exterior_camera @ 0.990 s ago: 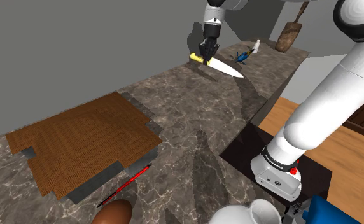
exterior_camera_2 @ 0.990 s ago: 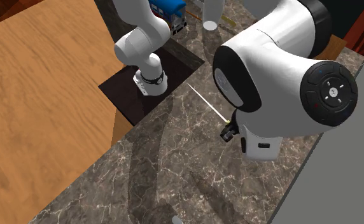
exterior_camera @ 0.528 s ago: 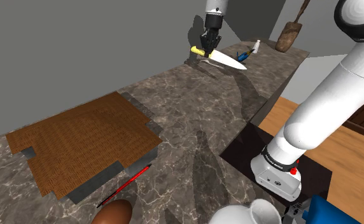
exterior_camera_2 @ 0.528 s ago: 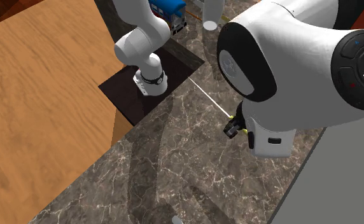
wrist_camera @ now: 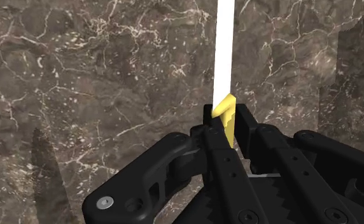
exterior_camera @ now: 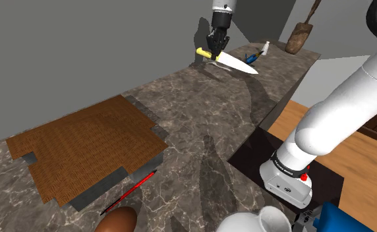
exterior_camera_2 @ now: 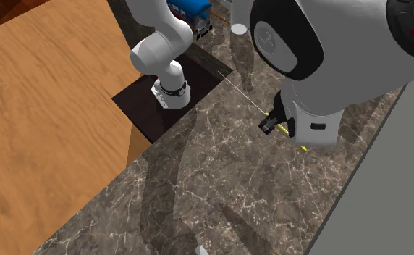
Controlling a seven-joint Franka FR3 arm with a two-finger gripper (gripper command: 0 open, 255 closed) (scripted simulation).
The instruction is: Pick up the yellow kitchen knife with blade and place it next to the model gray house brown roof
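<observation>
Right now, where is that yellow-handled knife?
The knife is clasped by its yellow handle in the black gripper, lifted just off the marble counter at its far end, top middle of the shoulder view, beside a small blue object.

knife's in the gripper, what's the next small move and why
Probably carry the knife toward the shoulder view's lower left, at about this height. The gripper is shut on its yellow handle. The knife hangs clear of the marble counter, its shadow beneath. The model house, brown roof over grey edges, lies far off that way.
</observation>
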